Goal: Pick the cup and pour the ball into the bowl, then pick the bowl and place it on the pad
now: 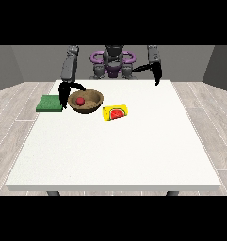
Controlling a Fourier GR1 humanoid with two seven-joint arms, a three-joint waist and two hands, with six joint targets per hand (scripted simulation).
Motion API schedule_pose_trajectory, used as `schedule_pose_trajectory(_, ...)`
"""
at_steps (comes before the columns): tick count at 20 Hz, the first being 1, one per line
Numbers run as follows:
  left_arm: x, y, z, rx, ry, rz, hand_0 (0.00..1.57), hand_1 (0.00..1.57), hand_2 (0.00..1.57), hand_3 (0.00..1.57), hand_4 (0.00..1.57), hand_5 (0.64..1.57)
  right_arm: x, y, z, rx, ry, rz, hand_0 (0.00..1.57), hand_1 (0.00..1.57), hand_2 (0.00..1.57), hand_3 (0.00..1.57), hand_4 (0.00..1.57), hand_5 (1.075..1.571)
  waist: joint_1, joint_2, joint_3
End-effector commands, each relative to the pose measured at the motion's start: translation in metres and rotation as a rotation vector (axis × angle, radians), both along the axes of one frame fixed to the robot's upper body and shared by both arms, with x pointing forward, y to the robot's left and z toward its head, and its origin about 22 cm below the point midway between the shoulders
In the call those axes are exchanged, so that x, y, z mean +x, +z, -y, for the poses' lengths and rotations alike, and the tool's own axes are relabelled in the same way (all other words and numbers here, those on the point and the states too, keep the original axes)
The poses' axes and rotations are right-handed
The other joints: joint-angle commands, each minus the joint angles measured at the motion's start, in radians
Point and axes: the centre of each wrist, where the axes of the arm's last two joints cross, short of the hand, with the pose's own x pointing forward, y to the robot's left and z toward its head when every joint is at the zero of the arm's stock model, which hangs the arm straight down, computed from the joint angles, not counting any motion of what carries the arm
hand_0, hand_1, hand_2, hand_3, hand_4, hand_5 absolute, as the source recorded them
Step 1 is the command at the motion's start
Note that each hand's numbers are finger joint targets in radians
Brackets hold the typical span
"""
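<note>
A brown bowl (pixel 88 101) stands on the white table (pixel 115 150) with a red ball (pixel 80 100) inside it. The hand at the view's left (pixel 66 93) is at the bowl's left rim, its fingers curled around that edge. A yellow cup (pixel 115 112) with a watermelon picture lies on its side just right of the bowl. A green pad (pixel 50 103) lies flat to the left of the bowl, close to the hand. The hand at the view's right (pixel 157 75) hangs above the table's far right part, away from all objects.
The robot's torso (pixel 113 63) stands behind the table's far edge. The table's near edge runs across the view's lower part.
</note>
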Motion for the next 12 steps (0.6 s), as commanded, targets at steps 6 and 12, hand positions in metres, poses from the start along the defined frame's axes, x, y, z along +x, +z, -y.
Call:
schedule_pose_trajectory(6,-0.007,0.017,-0.008,0.023,-0.023,0.061,0.0,0.0,0.0,0.0,0.0,1.566,0.02,-0.001,-0.002,-0.004,-0.002,0.034,0.0,0.0,0.0,0.0,0.1,1.563,0.014,0.064,0.0007)
schedule_pose_trajectory(12,-0.006,0.026,-0.024,0.006,-0.018,0.075,0.0,0.0,0.0,0.0,0.0,1.566,-0.011,-0.049,-0.018,0.12,-0.083,-0.183,0.0,0.0,0.0,0.0,0.46,1.547,0.018,0.057,0.001)
